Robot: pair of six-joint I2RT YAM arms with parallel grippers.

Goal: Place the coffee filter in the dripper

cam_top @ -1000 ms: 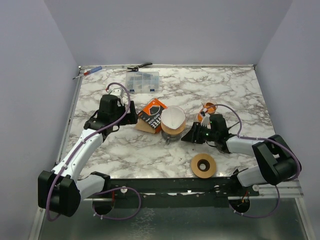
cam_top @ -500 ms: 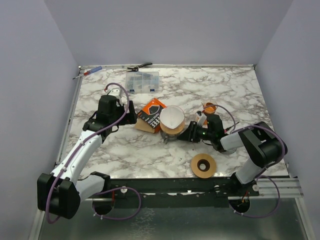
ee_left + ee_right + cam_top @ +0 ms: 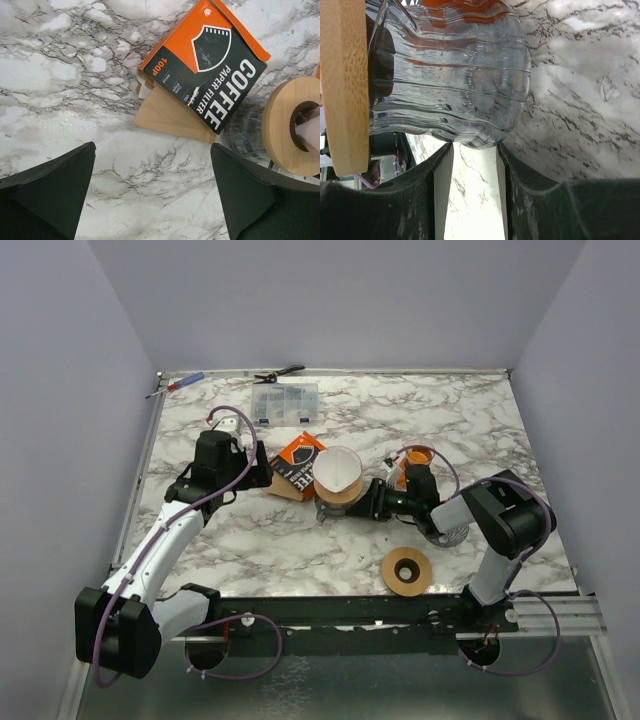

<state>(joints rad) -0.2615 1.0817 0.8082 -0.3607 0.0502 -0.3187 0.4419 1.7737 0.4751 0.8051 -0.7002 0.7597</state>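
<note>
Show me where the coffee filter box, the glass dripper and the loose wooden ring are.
coffee filter box point(image 3: 215, 75): left wrist view, on its black printed face.
glass dripper point(image 3: 465, 75): right wrist view, on its ribbed glass wall.
wooden ring point(image 3: 392, 578): top external view, on its wooden band, left of the hole.

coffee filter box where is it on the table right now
In the top view the coffee filter box lies near the table's middle, slightly left, just left of the glass dripper and right of the open left gripper.
</note>
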